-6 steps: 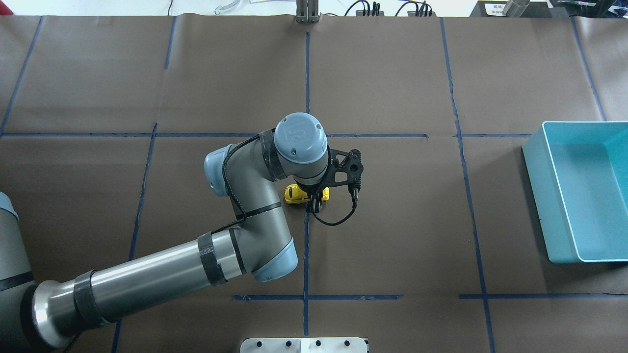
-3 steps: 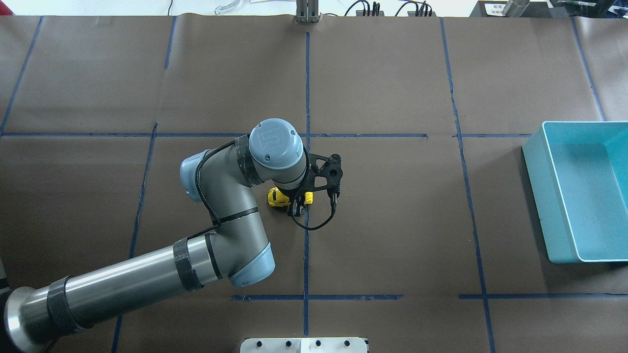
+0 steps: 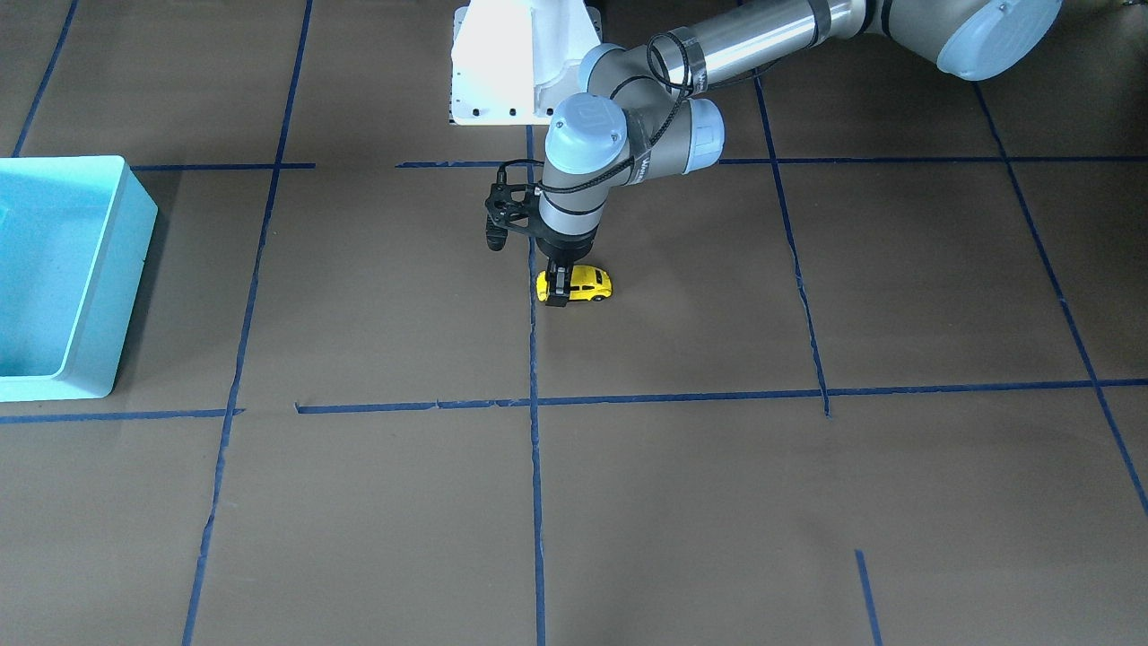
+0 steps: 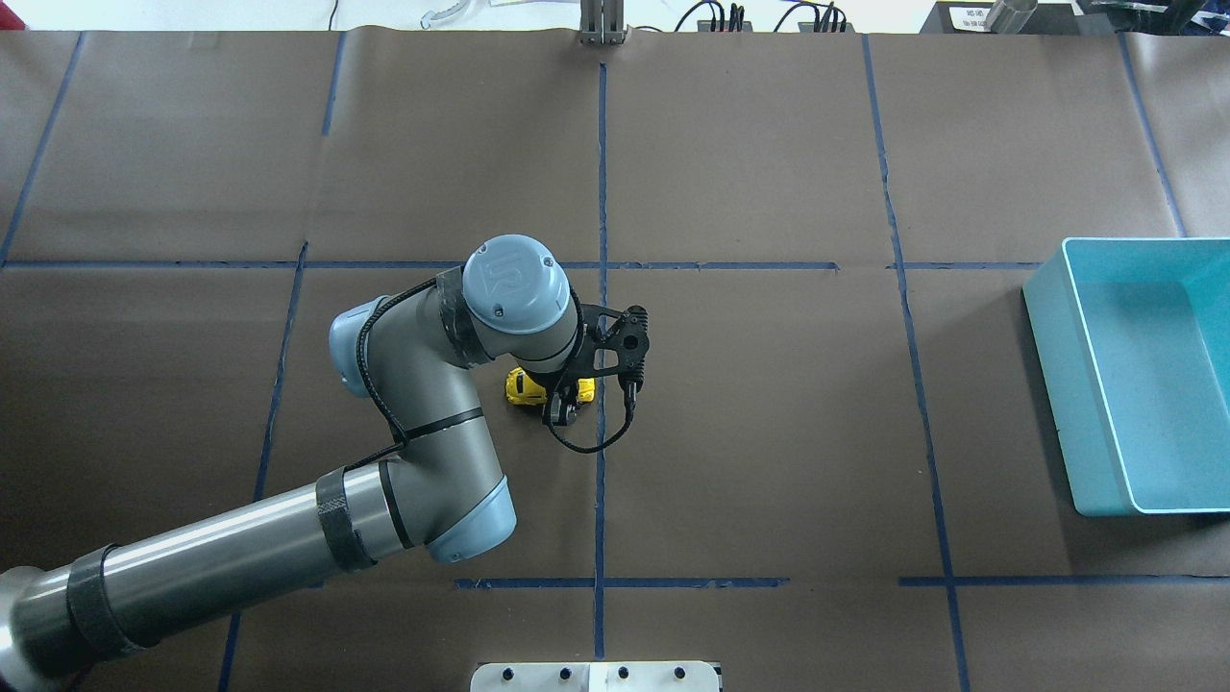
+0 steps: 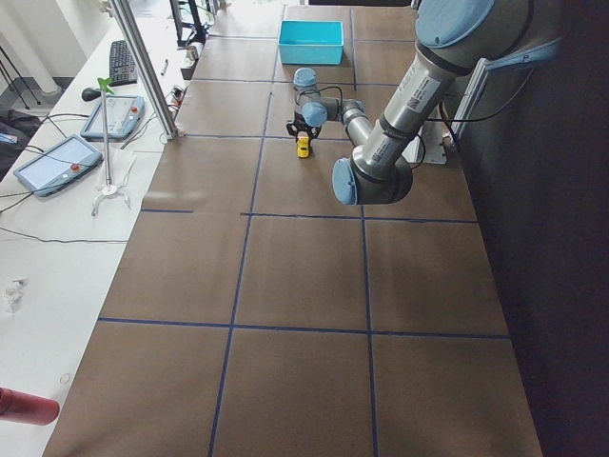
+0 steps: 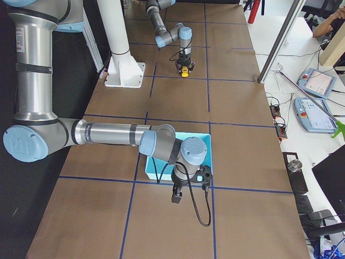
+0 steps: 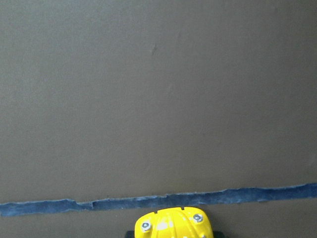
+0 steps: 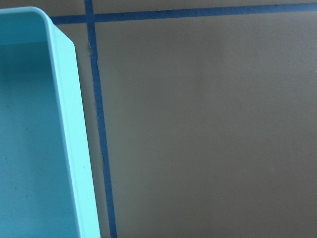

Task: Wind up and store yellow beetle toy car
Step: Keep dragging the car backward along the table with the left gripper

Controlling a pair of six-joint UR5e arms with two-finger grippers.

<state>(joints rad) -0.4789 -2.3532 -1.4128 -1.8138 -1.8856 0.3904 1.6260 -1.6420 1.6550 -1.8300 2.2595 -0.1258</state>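
The silver-and-grey left arm (image 4: 240, 548), with pale blue joint caps, comes in from the overhead view's left edge. It reaches to the middle of the brown paper-covered table (image 4: 769, 163). Its black two-finger left gripper (image 4: 562, 404) points straight down and is clamped across the tiny bright yellow beetle toy car (image 4: 524, 387). In the front-facing view the near finger (image 3: 557, 299) lies against the car's side, and the far one is hidden behind the body. The car sits low at the paper, lengthwise along the table, just left of the crosswise dark blue tape line (image 4: 601, 192) in the overhead view. The left wrist camera catches only its rounded yellow end, just short of that tape.

Well to the right, at the overhead view's edge, stands an open teal plastic bin (image 4: 1057, 384) (nothing shows inside it). The right arm (image 6: 108, 134) appears only in the right-side view. It hangs over the bin with the right gripper (image 6: 177, 197) pointing down at the paper just beside the bin's wall. I cannot tell whether those fingers are apart or together.
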